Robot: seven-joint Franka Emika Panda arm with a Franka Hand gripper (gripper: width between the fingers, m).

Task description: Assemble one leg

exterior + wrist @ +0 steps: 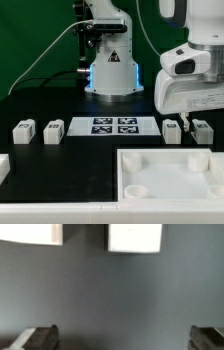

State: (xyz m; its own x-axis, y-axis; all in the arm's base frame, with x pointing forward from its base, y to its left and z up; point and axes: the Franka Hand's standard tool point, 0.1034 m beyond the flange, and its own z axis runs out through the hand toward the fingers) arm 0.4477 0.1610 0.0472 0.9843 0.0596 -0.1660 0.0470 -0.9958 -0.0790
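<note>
- The tool (125, 339) hung with its fingers (38, 339) spread apart, and only bare surface (120, 297) lay between them.
- The leg (172, 131) lay on the surface just beside the marker board (112, 125), on the exterior view's right of it. A second leg (201, 130) lay next to it, farther from the board.
- Two more legs (53, 130) sat off the board's opposite end, well apart from the tool.
- The tool hovered above the pair on the exterior view's right of the board, so that pair looked the nearer choice.
- In the wrist view both blocks lay beyond the fingertips, not between them. The tool would probably need to shift toward them before descending.
- The frame edge cut off each block, so its long axis could not be told.
</note>
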